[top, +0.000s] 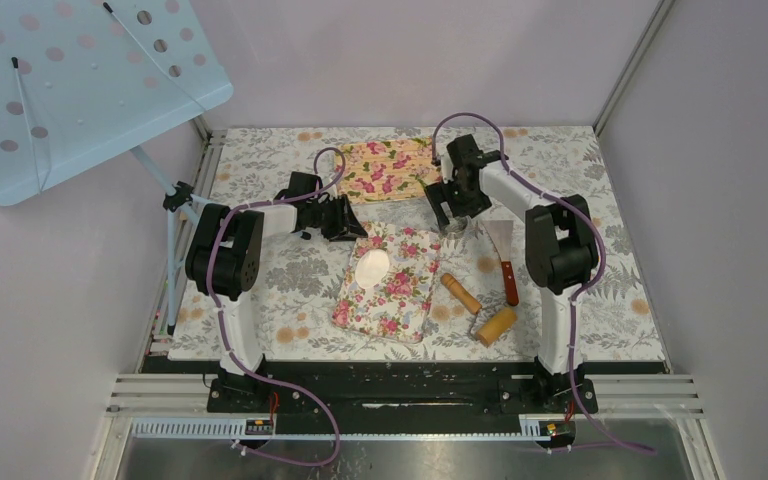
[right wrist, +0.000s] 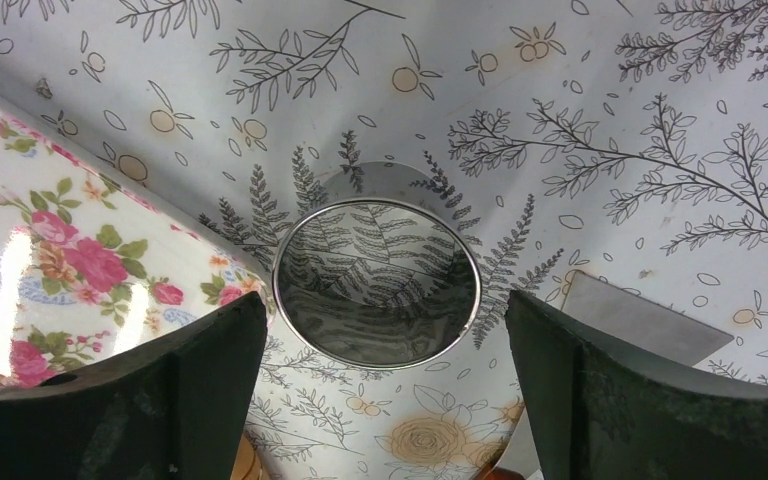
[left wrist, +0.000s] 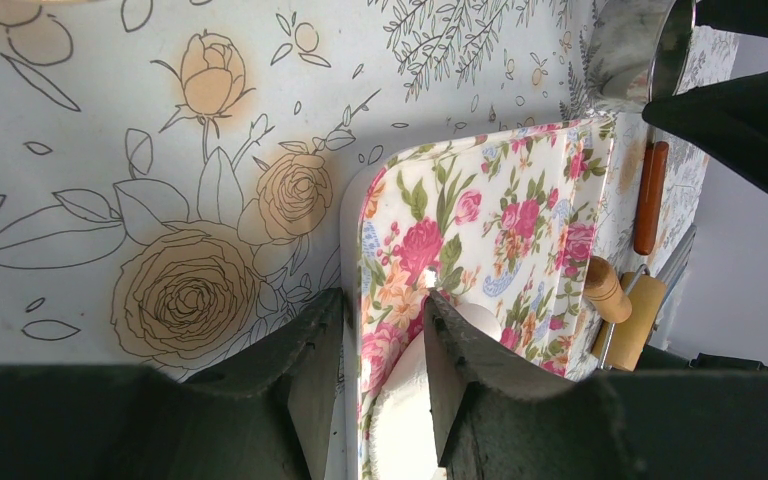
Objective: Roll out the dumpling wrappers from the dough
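Dough (top: 372,267) is seen pressed into one pale flat round at frame centre, so a first wrapper is judged nearly made; trimming and any further pieces are left. Centre left, the left gripper (left wrist: 382,300) is set partway closed astride the rim of the floral board (top: 400,300), dough just beyond; a pinch cannot be confirmed. Right of centre, the right gripper (right wrist: 380,300) is spread wide and empty over the metal ring (right wrist: 360,330), apart from the dough.

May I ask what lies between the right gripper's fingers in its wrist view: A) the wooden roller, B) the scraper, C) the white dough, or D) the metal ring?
D: the shiny metal ring sits framed between the fingers of the open right gripper.
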